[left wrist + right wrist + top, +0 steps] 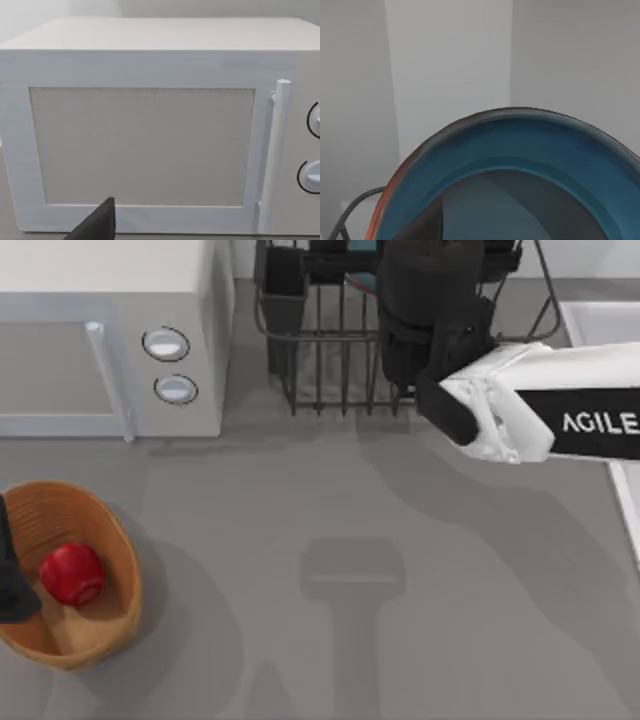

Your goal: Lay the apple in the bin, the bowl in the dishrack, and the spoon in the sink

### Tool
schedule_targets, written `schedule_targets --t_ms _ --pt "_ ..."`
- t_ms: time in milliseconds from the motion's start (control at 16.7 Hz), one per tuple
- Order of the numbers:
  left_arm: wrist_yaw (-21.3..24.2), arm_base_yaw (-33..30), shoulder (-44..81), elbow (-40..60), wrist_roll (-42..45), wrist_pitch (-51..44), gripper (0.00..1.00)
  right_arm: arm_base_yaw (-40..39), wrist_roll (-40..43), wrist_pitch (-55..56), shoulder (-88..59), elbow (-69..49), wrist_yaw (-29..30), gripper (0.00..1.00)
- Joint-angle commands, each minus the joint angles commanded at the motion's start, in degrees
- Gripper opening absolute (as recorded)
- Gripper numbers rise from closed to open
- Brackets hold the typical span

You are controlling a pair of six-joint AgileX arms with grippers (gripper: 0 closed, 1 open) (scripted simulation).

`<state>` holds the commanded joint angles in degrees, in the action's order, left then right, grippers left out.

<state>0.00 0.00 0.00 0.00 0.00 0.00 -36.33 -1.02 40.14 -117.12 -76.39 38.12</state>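
Right gripper (425,300) sits over the dishrack (320,370) at the table's far edge; whether it's clenched I can't tell. From its wrist, the bowl (520,150) looms close: blue glaze, reddish-brown rim, rack wire beside it. Open grey table (350,570) lies in front. Apple (72,573) rests in the bin (105,530), left arm (12,580) parked alongside, facing the microwave (150,125).

Open table (350,640) mid-front; microwave (110,340), dishrack (320,350) along the back.
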Motion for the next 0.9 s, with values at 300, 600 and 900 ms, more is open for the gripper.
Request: schedule_targets --t_ms 300,600,900 --pt "0.0 0.0 0.0 0.0 0.0 0.0 1.0 2.1 -0.4 -1.0 5.1 5.3 -4.5 1.0" --pt "0.0 0.0 0.0 0.0 0.0 0.0 1.0 9.1 -0.9 -6.2 24.3 22.8 -16.0 1.0" --pt "0.0 0.0 0.0 0.0 0.0 0.0 1.0 18.5 -0.2 -16.6 56.5 46.2 -27.7 1.0"
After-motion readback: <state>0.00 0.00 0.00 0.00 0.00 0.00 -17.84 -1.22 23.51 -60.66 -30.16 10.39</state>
